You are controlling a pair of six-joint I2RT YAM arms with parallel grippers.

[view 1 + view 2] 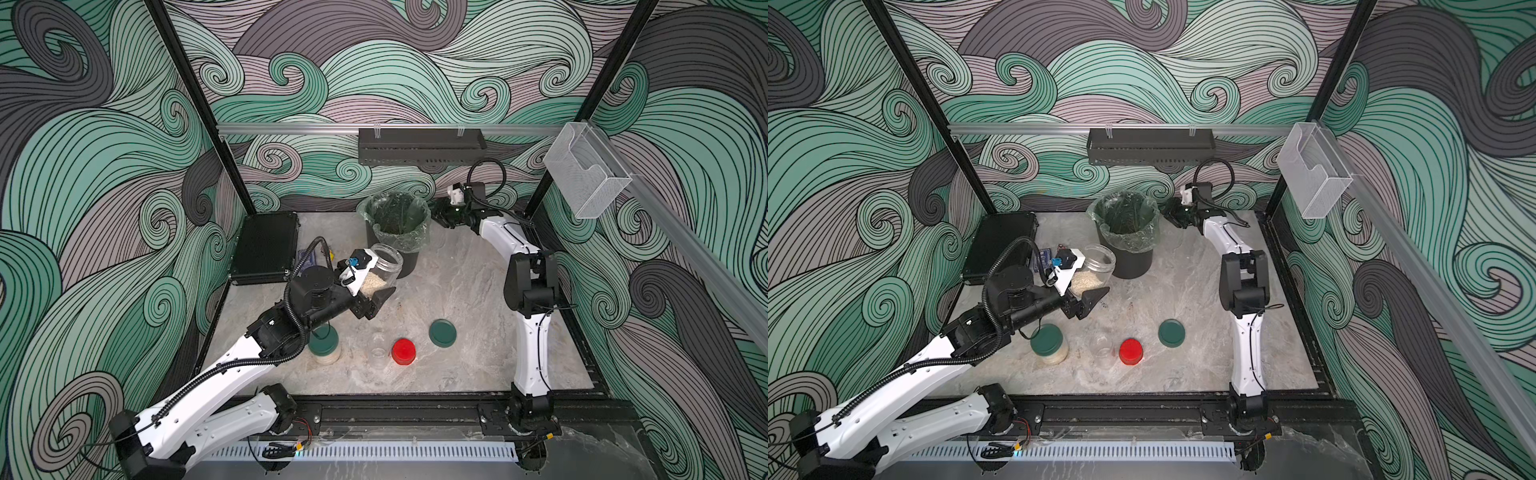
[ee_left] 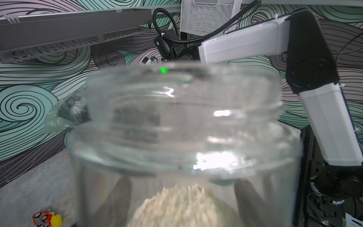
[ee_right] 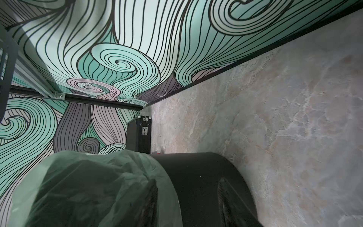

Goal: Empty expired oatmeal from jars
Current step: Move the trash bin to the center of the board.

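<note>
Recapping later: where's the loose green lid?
In both top views the flat dark green round lid lies right of the ribbed red lid, on the table.

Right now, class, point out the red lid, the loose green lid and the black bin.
red lid (image 1: 403, 350): in a top view, centre of its top.
loose green lid (image 1: 442, 332): in a top view, middle of its face.
black bin (image 1: 1133, 264): in a top view, bare outer wall.

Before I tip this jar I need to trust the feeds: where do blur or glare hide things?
Left wrist view: the open jar fills the frame out of focus, white glare on its glass, oatmeal soft. Right wrist view: bin liner blurred up close, tabletop sharp. In a top view the empty small jar nearly vanishes.
</note>
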